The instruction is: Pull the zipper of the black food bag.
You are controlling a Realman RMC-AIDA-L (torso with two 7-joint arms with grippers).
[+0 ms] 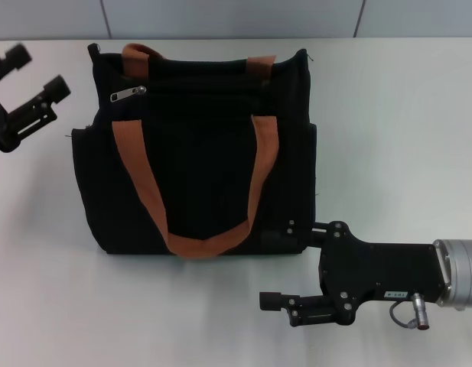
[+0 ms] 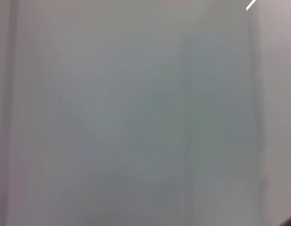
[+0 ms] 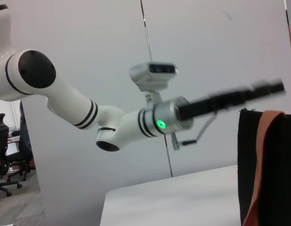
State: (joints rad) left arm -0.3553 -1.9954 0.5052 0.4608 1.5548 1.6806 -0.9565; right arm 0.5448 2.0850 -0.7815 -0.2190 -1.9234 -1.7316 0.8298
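L gripper (image 1: pixel 33 73): jaws spread, nothing between, far-left over surface (image 1: pixel 396 122), just beside black food bag (image 1: pixel 197 153). R gripper (image 1: pixel 285 264): jaws spread, upper finger touching bag's near right corner. Zipper (image 1: pixel 128 94) at bag's upper-left front, apart from both grippers.

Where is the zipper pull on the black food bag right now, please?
In the head view, the zipper lies at the upper left of the black food bag, beside the orange strap, with the left end effector open nearby.
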